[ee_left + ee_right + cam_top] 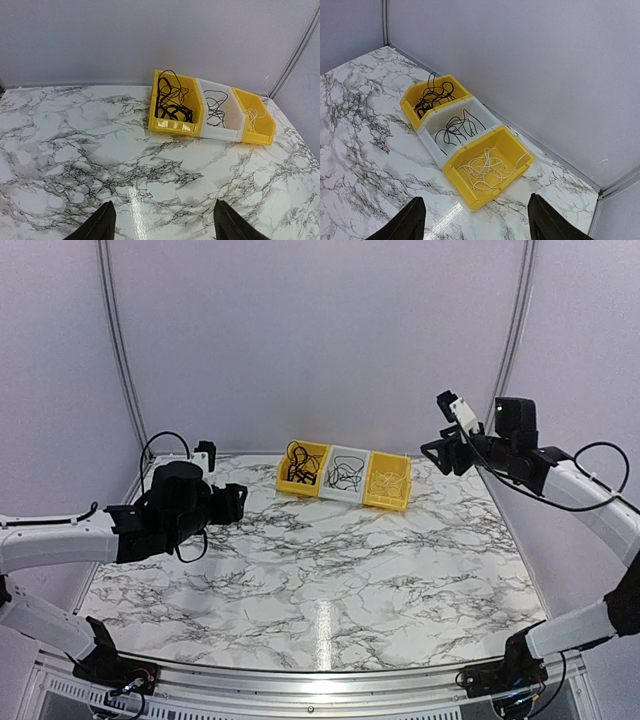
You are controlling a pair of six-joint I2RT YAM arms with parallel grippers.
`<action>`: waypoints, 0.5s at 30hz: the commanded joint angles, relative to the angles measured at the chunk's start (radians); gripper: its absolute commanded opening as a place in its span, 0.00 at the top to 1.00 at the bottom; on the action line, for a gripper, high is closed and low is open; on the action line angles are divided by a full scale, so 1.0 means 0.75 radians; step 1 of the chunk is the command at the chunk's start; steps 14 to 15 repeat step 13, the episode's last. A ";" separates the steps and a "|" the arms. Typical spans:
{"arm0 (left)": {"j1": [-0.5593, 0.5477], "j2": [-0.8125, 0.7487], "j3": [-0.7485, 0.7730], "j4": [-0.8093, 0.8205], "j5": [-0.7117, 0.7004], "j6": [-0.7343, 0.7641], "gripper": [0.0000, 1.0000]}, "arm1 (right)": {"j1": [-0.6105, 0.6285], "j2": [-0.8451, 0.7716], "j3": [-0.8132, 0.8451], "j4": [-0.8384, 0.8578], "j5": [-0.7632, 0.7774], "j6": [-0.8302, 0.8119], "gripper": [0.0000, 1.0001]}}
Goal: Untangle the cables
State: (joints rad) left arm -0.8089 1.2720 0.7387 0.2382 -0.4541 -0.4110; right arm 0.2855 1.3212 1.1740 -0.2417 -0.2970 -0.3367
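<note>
Looking finished: loose black cables [432, 95] and whitish cable [487, 167] lie separated in yellow-white-yellow plastic bins [462, 190] on marble surface [370, 150], left gripper [162, 225] and right gripper [475, 220] spread wide, empty; next probably just park.

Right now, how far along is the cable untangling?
Done, it seems: the bunched black cable lies in the left yellow plastic bin, the thinner black cable in the white middle bin, the whitish cable in the right yellow bin. In hand: nothing; the left gripper and right gripper are open, empty. Left: no knot shows on the marbled table.
</note>
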 commanded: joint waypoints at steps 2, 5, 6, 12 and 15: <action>0.016 0.000 0.235 -0.395 -0.047 0.158 0.27 | -0.045 -0.241 -0.222 0.037 -0.077 0.105 0.26; 0.021 0.013 0.316 -0.465 -0.085 0.241 0.23 | -0.051 -0.372 -0.335 0.102 0.011 0.174 0.17; 0.024 0.012 0.333 -0.479 -0.103 0.265 0.21 | -0.053 -0.414 -0.360 0.114 0.036 0.197 0.16; 0.053 -0.041 0.374 -0.499 -0.147 0.387 0.13 | -0.115 -0.568 -0.457 0.210 0.089 0.376 0.12; 0.060 -0.054 0.371 -0.492 -0.138 0.398 0.12 | -0.137 -0.575 -0.466 0.227 0.078 0.402 0.12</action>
